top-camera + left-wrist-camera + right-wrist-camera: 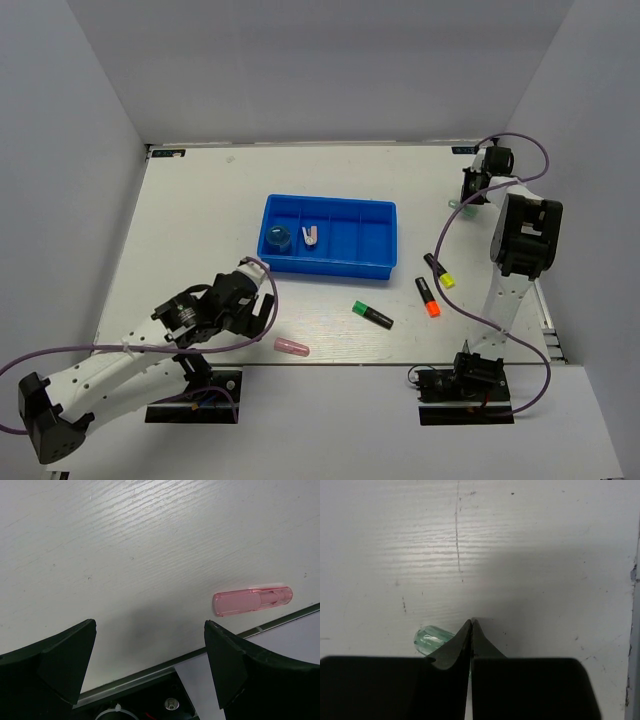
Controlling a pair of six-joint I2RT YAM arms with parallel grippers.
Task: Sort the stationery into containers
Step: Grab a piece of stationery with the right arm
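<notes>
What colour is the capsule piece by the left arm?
The capsule piece is translucent pink; left wrist view.

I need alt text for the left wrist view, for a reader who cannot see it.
A translucent pink capsule piece lies flat on the white table, close to the table's edge and just outside the open left gripper. The two black fingers stand wide apart at the bottom of the picture, with nothing between them.

White arm links (110, 365), black joints (525, 235), purple cables (529, 138).
</notes>
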